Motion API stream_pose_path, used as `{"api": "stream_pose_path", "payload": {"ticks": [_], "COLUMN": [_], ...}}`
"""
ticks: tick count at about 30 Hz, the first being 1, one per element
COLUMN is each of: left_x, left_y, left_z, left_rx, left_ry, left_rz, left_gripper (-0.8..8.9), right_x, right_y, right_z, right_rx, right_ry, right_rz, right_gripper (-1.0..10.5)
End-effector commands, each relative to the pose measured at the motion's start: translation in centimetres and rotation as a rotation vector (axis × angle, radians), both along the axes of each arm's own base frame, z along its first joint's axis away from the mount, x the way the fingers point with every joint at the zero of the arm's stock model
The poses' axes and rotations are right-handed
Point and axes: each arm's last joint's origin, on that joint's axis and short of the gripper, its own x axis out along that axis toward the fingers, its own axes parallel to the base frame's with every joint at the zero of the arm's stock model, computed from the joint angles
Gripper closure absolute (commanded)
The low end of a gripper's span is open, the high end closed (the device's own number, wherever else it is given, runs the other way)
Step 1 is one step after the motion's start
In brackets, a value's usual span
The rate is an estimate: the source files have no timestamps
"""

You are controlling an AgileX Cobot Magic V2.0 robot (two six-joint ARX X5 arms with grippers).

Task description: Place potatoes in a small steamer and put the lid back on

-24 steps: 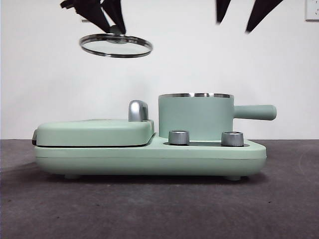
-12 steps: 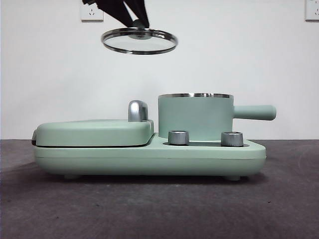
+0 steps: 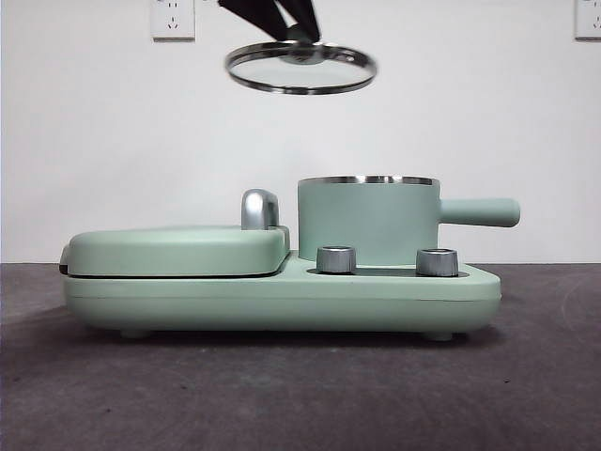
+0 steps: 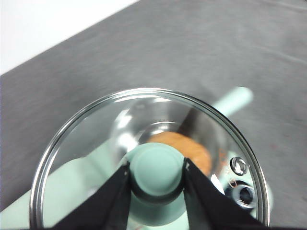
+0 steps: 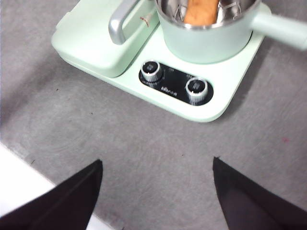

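Observation:
The glass lid point(image 3: 300, 69) with its steel rim hangs in the air, above and a little left of the small steamer point(image 3: 368, 218). My left gripper point(image 3: 299, 28) is shut on the lid's mint-green knob point(image 4: 157, 167). Through the lid point(image 4: 96, 143) the left wrist view shows the orange-brown potato point(image 4: 189, 148) lying inside the pot below. The right wrist view also shows the potato point(image 5: 201, 10) in the steamer point(image 5: 206, 33). My right gripper point(image 5: 156, 191) is open, high over the table in front of the appliance, and out of the front view.
The steamer stands on a mint-green appliance base point(image 3: 282, 296) with two steel dials point(image 3: 337, 259) point(image 3: 438, 261). A flat griddle cover point(image 3: 178, 249) with a chrome handle point(image 3: 260, 209) occupies its left half. The steamer's side handle point(image 3: 479, 211) juts right.
My left gripper has carried the lid rightward, from over the griddle toward the steamer. The right gripper's black tips have left the top of the front view.

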Motion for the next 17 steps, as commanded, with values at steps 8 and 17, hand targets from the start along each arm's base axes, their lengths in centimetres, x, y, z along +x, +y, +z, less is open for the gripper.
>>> {"api": "stream_pose_path", "payload": {"ticks": [8, 17], "left_x": [0.1, 1.9], "left_y": [-2.3, -4.6], "left_z": [0.2, -3.1], "left_rx": [-0.056, -0.013], "left_ry": [-0.057, -0.025], "left_rz": [-0.13, -0.164], "left_gripper": [7.99, 7.99], "right_x": [-3.0, -4.6], "right_y": [-1.5, -2.4], "right_z": [-2.1, -1.8], "right_rx": [0.131, 0.216], "right_ry": [-0.069, -0.098], "right_rz": [-0.044, -0.079], "right_gripper": [5.8, 5.8]}}
